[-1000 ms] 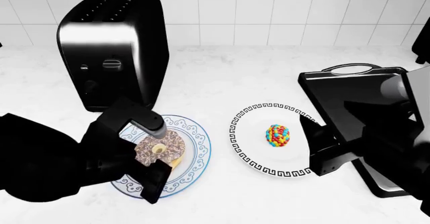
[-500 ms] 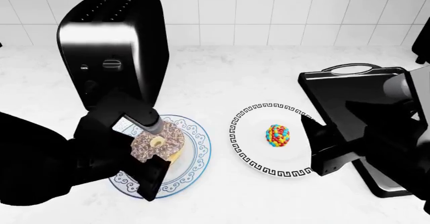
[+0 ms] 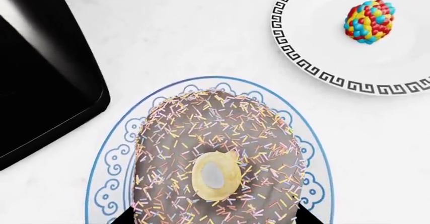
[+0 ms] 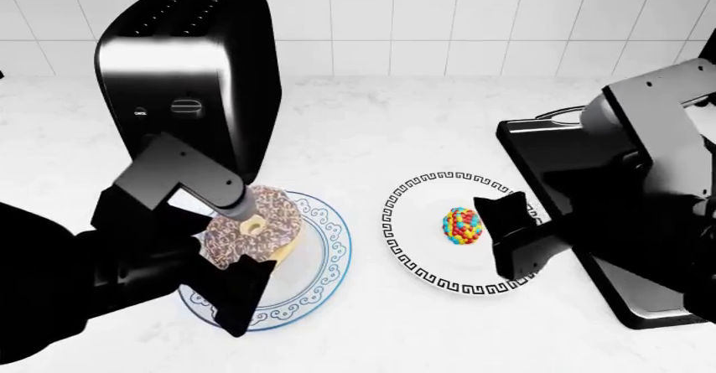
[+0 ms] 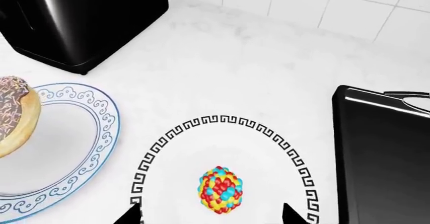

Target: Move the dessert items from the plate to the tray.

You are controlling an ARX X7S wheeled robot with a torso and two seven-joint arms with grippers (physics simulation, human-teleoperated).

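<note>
The tan donut (image 4: 253,225) with chocolate icing and pale sprinkles is tilted just above a blue-patterned plate (image 4: 324,260). My left gripper (image 4: 248,240) is shut on it, one finger on each side. The wrist view fills with the donut (image 3: 215,148) over that plate (image 3: 108,183). The candy lump (image 4: 462,225) lies on a white plate with a black key border (image 4: 420,281). My right gripper (image 4: 501,237) is open right beside the lump, on its tray side. In the right wrist view the lump (image 5: 220,190) sits ahead of the open gripper (image 5: 209,219). The black tray (image 4: 545,159) lies at the right, mostly hidden by my right arm.
A tall black toaster (image 4: 184,80) stands at the back left, close behind the blue-patterned plate. A white tiled wall (image 4: 448,21) closes the back of the white counter. The tray's black handle (image 4: 582,113) arches at its far end.
My left gripper has lifted and tilted the donut off the blue-patterned plate. My right arm has risen and its open gripper has shifted left, closer to the candy lump.
</note>
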